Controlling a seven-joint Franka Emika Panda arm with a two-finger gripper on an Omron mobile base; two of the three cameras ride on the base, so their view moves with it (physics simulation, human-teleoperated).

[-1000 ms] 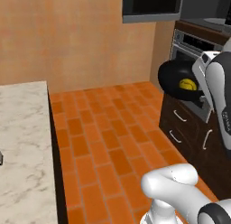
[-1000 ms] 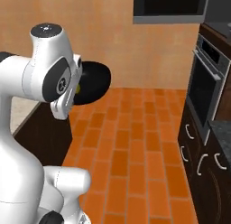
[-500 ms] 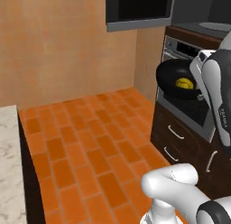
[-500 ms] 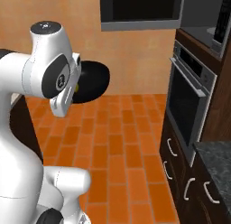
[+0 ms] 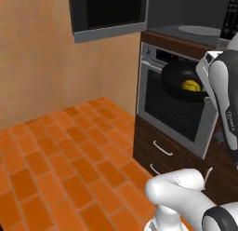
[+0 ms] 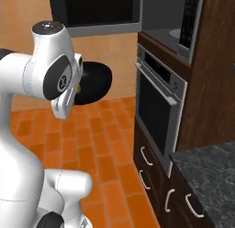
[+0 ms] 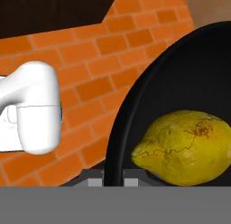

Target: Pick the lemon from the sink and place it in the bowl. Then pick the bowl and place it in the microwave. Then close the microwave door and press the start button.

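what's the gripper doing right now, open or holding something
Gripper: closed on the rim of the black bowl, with the lemon lying inside it.

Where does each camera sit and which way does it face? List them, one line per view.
Left base view: behind the arm's left, facing the oven; arm at right carrying the bowl with the lemon.
Right base view: behind the arm's right; arm at left, bowl behind it, oven at right.
Hand view: on the hand, looking along the end effector at bowl, lemon.
All share the bowl.

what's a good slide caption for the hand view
Lemon resting inside the glossy black bowl, carried by its rim above the orange brick floor.
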